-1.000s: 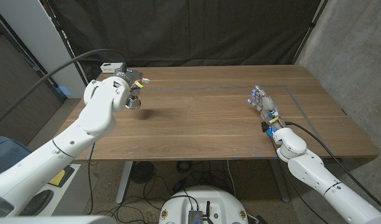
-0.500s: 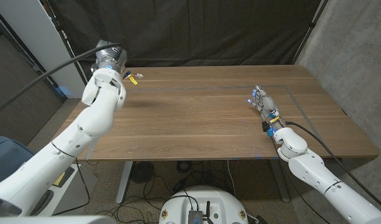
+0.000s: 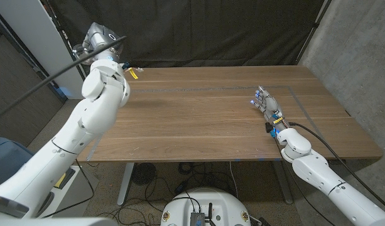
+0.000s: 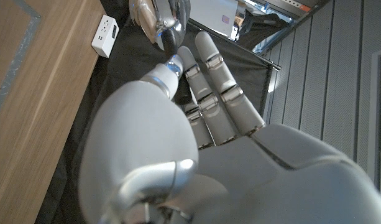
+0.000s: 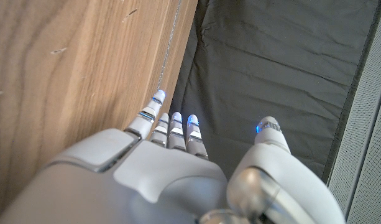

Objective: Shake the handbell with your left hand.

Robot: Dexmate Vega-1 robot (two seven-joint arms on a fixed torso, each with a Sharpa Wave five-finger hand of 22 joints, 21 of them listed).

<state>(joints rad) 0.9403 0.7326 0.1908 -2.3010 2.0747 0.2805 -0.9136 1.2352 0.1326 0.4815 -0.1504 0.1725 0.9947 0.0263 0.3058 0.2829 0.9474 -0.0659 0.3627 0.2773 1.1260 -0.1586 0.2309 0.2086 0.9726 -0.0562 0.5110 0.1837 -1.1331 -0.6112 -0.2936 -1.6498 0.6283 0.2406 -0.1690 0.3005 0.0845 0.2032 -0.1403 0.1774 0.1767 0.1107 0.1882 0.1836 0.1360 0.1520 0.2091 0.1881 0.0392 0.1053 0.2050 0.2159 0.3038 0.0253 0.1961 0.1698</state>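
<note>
The left hand [image 4: 196, 124] is gripping the shiny handbell [image 4: 160, 22], lifted above the table's [image 3: 211, 119] ten o'clock corner. The right hand [image 3: 267, 105] is hovering with fingers spread, holding nothing, at three o'clock.

We seem to be in a robotics lab or test cell: a black curtain [image 3: 211, 31] hangs behind our wooden table [image 3: 211, 119], loose cables [image 3: 161, 185] trail on the floor beneath it, and a white power strip [image 4: 105, 35] sits by its edge.
</note>
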